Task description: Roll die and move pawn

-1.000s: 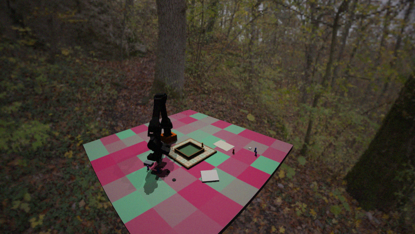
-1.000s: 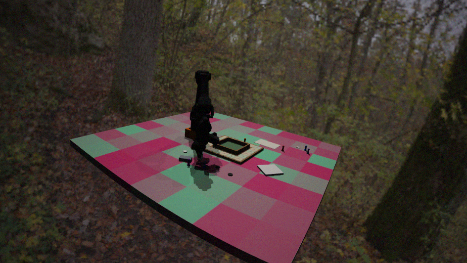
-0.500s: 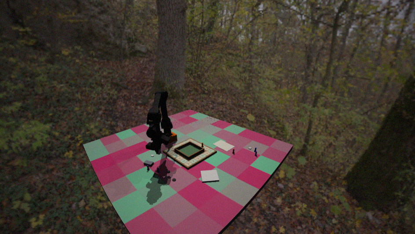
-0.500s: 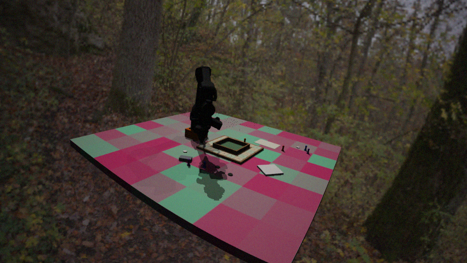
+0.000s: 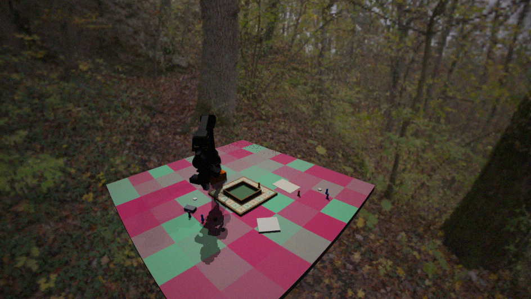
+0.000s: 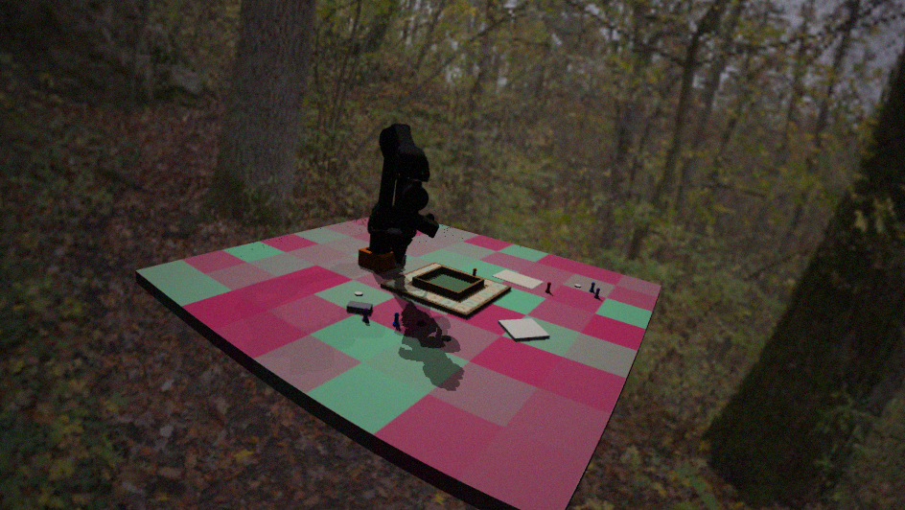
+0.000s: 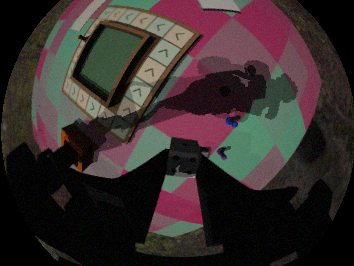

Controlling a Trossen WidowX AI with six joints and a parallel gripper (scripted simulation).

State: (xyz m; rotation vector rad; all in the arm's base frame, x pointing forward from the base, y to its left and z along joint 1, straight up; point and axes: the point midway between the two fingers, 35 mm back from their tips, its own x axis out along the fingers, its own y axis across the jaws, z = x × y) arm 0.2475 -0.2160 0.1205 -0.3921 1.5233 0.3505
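My gripper [image 7: 182, 155] [image 5: 206, 187] is shut on the die, up in the air left of the board. The die [image 7: 184, 156] is a dark grey cube with black pips, between the fingertips in the wrist view; in the top and exterior views I cannot make it out. The board [image 5: 241, 208] [image 6: 467, 306] [image 7: 150, 70] has a ring of pale squares with arrows around the dice tray [image 5: 243, 191] [image 6: 447, 282] [image 7: 107, 62], which has a green floor with nothing on it. The small brown-orange pawn [image 5: 259, 185] [image 6: 475, 272] [image 7: 83, 37] stands on the ring, beyond the tray.
A dark box [image 5: 189, 208] [image 6: 359, 307], a purple pawn [image 7: 222, 153] and a blue pawn [image 7: 231, 121] [image 6: 396, 319] are near the board's left. Dark discs [image 7: 225, 90] lie in the arm's shadow. A white block [image 5: 268, 224], a cream card [image 5: 286, 185] and a dark red pawn [image 5: 298, 193] are to the right.
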